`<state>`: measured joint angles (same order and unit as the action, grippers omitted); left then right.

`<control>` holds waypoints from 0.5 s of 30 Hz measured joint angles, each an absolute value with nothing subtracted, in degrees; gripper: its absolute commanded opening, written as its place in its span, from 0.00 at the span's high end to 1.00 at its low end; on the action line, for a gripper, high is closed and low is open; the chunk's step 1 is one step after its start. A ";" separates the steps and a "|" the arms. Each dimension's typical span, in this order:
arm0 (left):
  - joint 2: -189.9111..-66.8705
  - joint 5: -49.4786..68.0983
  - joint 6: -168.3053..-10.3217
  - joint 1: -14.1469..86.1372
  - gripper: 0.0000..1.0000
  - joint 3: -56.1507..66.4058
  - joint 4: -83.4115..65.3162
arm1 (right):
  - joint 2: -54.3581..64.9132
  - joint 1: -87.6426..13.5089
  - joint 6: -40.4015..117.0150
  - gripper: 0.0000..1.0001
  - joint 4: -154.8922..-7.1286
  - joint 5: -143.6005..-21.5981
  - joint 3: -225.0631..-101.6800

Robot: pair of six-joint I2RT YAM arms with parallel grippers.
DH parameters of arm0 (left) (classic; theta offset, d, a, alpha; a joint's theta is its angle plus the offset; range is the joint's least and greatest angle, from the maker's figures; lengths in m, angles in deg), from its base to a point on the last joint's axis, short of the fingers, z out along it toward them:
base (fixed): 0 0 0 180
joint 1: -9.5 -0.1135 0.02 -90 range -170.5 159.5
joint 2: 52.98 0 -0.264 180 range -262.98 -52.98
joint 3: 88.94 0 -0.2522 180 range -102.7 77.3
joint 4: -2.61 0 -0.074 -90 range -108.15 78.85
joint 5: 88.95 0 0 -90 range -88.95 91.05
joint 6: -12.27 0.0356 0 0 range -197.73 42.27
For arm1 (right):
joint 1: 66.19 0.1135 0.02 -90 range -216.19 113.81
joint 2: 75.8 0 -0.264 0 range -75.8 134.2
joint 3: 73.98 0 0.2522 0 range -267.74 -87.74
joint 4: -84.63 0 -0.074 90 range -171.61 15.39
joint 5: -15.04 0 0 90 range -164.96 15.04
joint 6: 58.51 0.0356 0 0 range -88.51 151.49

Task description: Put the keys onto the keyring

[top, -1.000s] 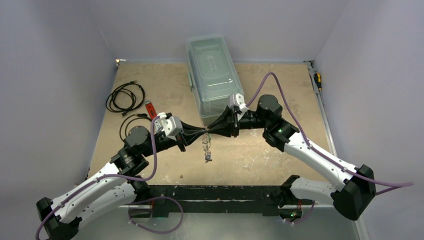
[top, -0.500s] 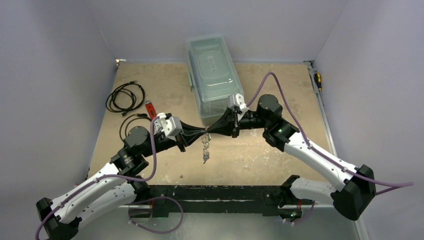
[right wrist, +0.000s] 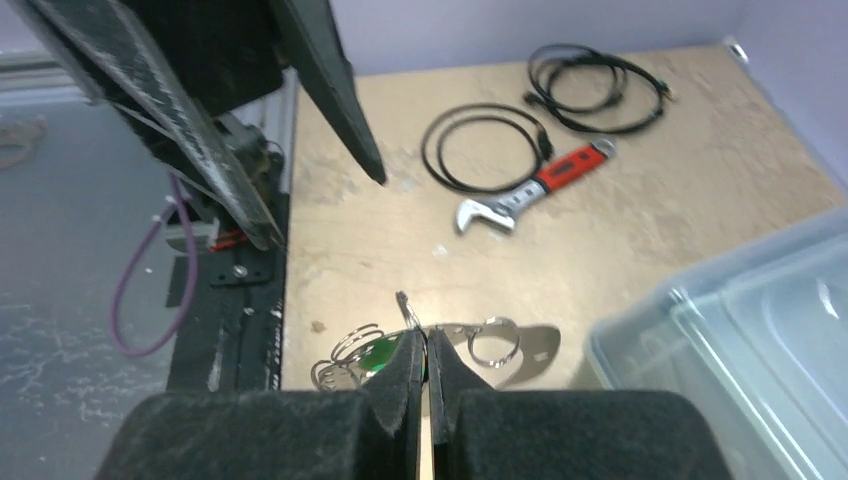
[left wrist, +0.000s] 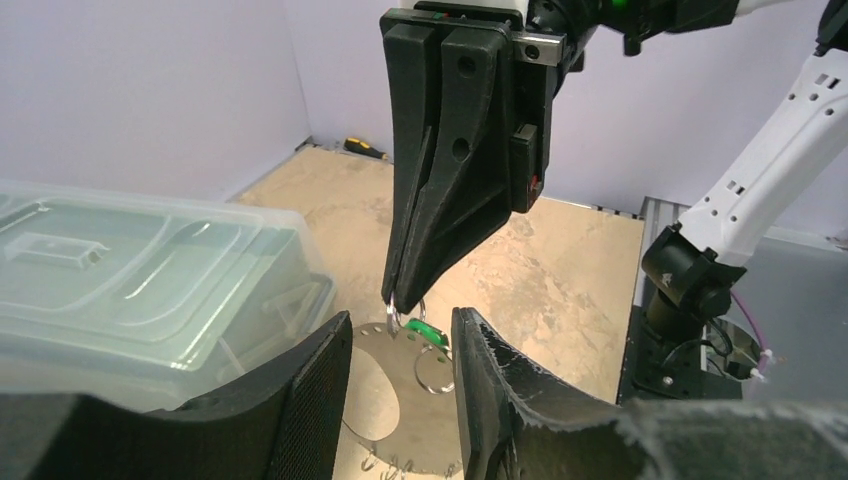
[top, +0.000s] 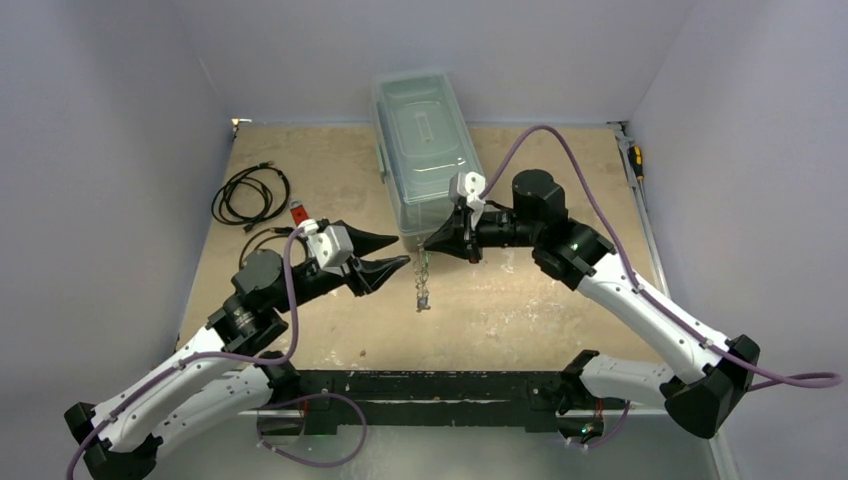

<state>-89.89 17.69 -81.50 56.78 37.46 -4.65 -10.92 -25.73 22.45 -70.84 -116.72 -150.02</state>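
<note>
Fingers of your left gripper [top: 400,250] stood apart, holding nothing, just beside the hanging keyring [top: 423,280]. Your right gripper [top: 428,245] was pinched shut on the keyring's top edge, so the thin silvery plate dangled above the table [top: 520,310]. A green key [left wrist: 422,330] sat just under its tips. The keyring looked light, stiff and slick, and likely to swing. Its flat band seemed a steadier place to take hold than the loose wire rings. Farther off lay a red-handled adjustable wrench [right wrist: 530,185], black coiled cables [right wrist: 540,140] and a clear lidded plastic bin [top: 420,130].
</note>
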 measured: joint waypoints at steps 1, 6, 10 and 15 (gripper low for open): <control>-90.17 17.34 -81.07 56.78 0.59 36.61 -5.26 | -10.55 -25.73 21.25 1.00 -68.00 -115.10 -152.03; -91.99 16.34 -77.33 56.78 0.56 33.09 -8.36 | -8.87 -25.73 16.71 1.00 -57.05 -107.30 -158.76; -94.76 16.51 -73.57 56.78 0.53 30.12 -12.74 | -8.69 -25.70 14.98 1.00 -50.21 -102.73 -159.94; -100.73 19.97 -69.68 56.78 0.50 25.94 -16.89 | -8.69 -25.51 14.02 1.00 -44.35 -100.30 -161.78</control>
<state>-100.73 19.97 -69.68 56.78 25.94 -16.89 -8.69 -25.51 14.02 -44.35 -100.30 -161.78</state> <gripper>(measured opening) 0.484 0.011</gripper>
